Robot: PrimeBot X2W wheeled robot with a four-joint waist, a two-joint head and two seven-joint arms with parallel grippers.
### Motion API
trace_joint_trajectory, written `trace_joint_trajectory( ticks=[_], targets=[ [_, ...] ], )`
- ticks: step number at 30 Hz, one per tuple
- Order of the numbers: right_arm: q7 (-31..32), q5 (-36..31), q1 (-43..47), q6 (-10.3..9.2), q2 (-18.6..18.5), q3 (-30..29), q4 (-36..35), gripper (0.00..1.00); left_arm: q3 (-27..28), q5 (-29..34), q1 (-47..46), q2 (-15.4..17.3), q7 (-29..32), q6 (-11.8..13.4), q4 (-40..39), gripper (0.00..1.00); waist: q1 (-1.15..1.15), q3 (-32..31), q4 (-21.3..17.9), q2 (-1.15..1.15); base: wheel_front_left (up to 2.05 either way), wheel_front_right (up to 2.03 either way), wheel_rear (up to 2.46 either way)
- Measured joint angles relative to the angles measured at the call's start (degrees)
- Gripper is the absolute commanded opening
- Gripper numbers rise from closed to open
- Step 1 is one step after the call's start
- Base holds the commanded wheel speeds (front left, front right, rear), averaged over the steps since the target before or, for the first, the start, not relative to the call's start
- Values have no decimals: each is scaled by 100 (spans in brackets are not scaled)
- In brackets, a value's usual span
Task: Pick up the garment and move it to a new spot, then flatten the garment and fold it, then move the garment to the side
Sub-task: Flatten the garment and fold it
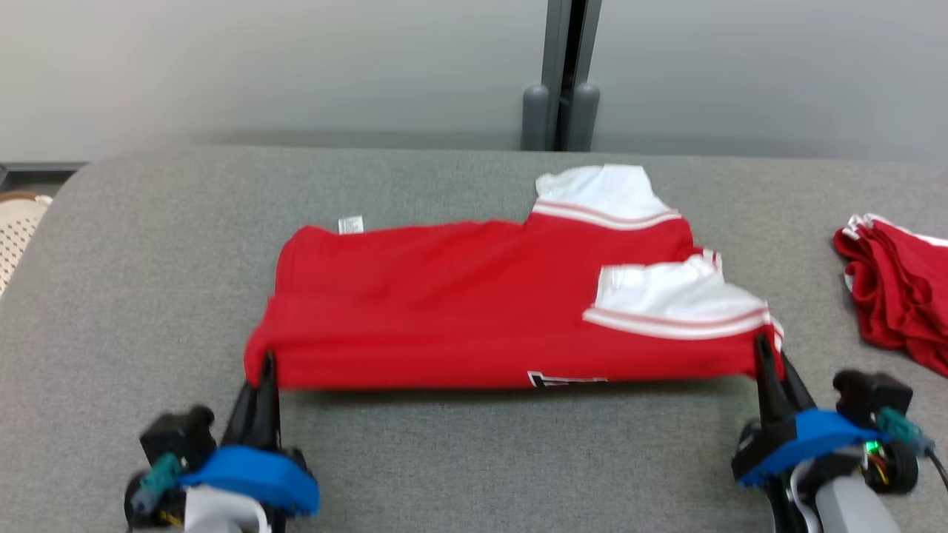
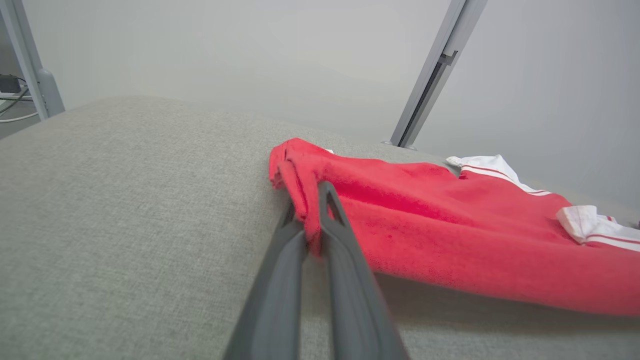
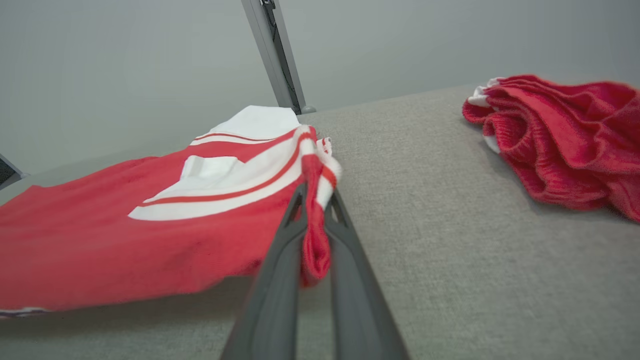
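1. Print (image 1: 566,380) on garment (image 1: 459,311) near edge: mostly tucked under, illegible.
2. Red pile (image 1: 896,289): cut off at frame right.
3. Garment: red w/ white striped sleeves, folded lengthwise, ctr of grey table (image 1: 133,281).
4. Left end effector (image 1: 267,363): clamped on near-left corner.
5. Right end effector (image 1: 763,348): clamped on near-right corner.

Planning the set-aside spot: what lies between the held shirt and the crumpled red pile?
Bare grey surface between shirt and pile, clearest in the right wrist view.

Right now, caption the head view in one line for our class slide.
Left gripper and right gripper pinch the near corners of the red garment on the grey surface.
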Motion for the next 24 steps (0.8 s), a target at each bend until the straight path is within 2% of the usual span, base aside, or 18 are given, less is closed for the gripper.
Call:
trace_joint_trajectory(
  ticks=[8,9,10,11,12,13,20,24],
  targets=[
    [0,349,1054,0,-98,258,169,0,-20,4,1089,-183,0,0,563,0,-1,-254,-58,0,0,0,0],
    [1,371,1124,0,-96,286,185,7,-13,-8,1172,-192,1,0,586,0,-1,-244,-52,0,0,0,0],
    [1,367,1163,0,-91,298,193,42,-1,-8,1209,-202,0,0,588,0,-1,-230,-46,0,0,0,0],
    [1,343,1166,0,-89,298,190,100,21,8,1217,-203,1,1,571,0,-1,-207,-40,0,0,0,0],
    [1,316,1164,0,-90,272,183,100,52,37,1215,-207,1,2,527,43,-1,-184,-30,0,0,0,0],
    [0,304,1155,0,-90,216,167,100,77,78,1204,-211,0,3,469,100,-1,-159,-19,0,0,0,0],
    [0,-264,660,0,-123,-20,-127,100,291,300,598,-207,0,8,27,100,-1,106,35,0,0,0,0],
    [0,-535,139,0,-120,59,-105,100,264,454,-101,-98,0,7,225,100,0,348,27,0,0,0,0]
  ],
)
